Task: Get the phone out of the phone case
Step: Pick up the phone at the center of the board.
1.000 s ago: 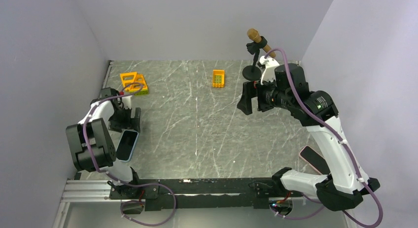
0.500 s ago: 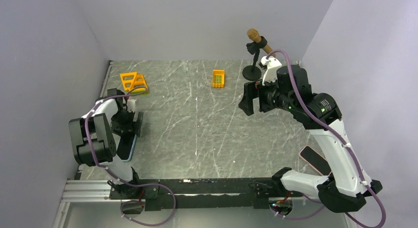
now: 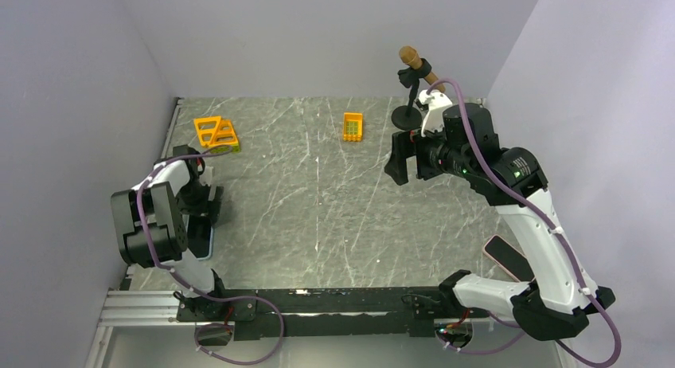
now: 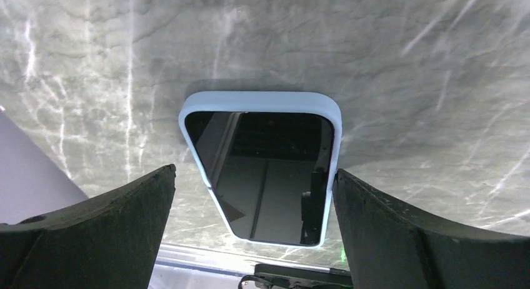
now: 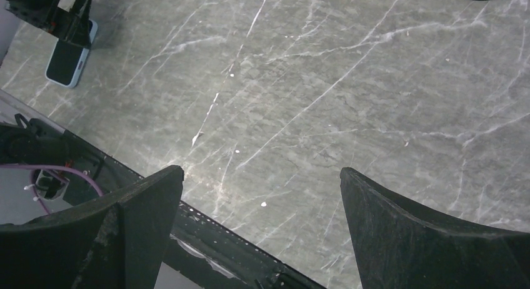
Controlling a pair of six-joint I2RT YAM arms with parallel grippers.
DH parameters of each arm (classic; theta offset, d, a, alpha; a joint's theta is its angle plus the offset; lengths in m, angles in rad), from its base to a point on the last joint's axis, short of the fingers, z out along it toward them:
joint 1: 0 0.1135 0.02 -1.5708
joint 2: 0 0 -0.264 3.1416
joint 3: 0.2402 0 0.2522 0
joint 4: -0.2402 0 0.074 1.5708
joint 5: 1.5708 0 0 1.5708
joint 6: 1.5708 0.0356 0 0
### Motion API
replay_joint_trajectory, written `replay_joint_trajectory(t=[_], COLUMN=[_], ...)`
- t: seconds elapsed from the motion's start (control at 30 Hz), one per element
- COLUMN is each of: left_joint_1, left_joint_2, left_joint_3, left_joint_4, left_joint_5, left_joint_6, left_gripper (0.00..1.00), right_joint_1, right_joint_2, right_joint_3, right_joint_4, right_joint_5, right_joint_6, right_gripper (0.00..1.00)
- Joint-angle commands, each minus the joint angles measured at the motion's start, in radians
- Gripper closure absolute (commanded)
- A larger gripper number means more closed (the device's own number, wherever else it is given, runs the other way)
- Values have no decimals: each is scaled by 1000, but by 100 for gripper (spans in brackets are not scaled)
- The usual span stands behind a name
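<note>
**Phone seated in its case, left of table: removal not begun**

- **Phone** [image 4: 262,182]: dark screen up, flat on the table [image 3: 334,217], close to the left wall and the near edge. It sits fully inside the case; no corner shows lifted.
- **Case** [image 4: 259,99]: pale blue, its rim unbroken round every side of the screen that shows. It lies on the table, gripped by nothing.
- **Left gripper** [image 4: 254,170]: poised directly above the phone, jaws spread wide, one finger to each long side of the case. Neither finger appears to touch it, though the wrist view cannot settle how high they stand.
- **Right gripper** [image 5: 260,170]: raised over the far right of the table, well apart from the phone, jaws wide and empty.
- **Other items:** orange frames [image 3: 216,133] and an orange block [image 3: 353,127] at the far side; a microphone [image 3: 411,57] on a stand behind the right arm; a pink-rimmed flat piece [image 3: 501,255] near the right arm's base, phone or case I cannot tell.

**Progress:** none of the separation is done. As I judge it, the left arm is only lined up for a first hold. Left to do: grip the case, work the phone free of the rim, and part the two.
</note>
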Motion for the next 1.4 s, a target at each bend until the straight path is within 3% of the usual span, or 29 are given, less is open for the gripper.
replay_joint_trajectory(t=[0.0, 0.1, 0.4, 0.63, 0.9, 1.1, 1.2, 1.37], left_joint_1=[7, 8, 84, 80, 71, 44, 28, -48], left_joint_2=[5, 55, 223, 243, 119, -38, -90, -158], left_joint_3=[24, 26, 118, 130, 141, 103, 101, 82], left_joint_4=[-21, -31, -98, -101, -120, -89, -72, -13], left_joint_5=[-89, -58, 206, 176, 192, 282, 345, 508], left_joint_6=[-29, -35, -24, -34, -111, -169, -215, -438], left_gripper=[1, 1, 4, 26, 71, 92, 100, 100], right_joint_1=[5, 5, 6, 5, 4, 2, 3, 3], right_joint_2=[10, 12, 11, 34, 35, 11, -8, -29], right_joint_3=[19, 19, 34, 55, 34, -19, -63, -166], right_joint_4=[24, 22, 2, 5, 32, 54, 77, 137], right_joint_5=[-1, -4, 15, 29, 81, 92, 81, 36], right_joint_6=[-9, -10, -14, -12, 36, 108, 155, 232], right_gripper=[0, 0, 0, 0, 0, 0, 0, 0])
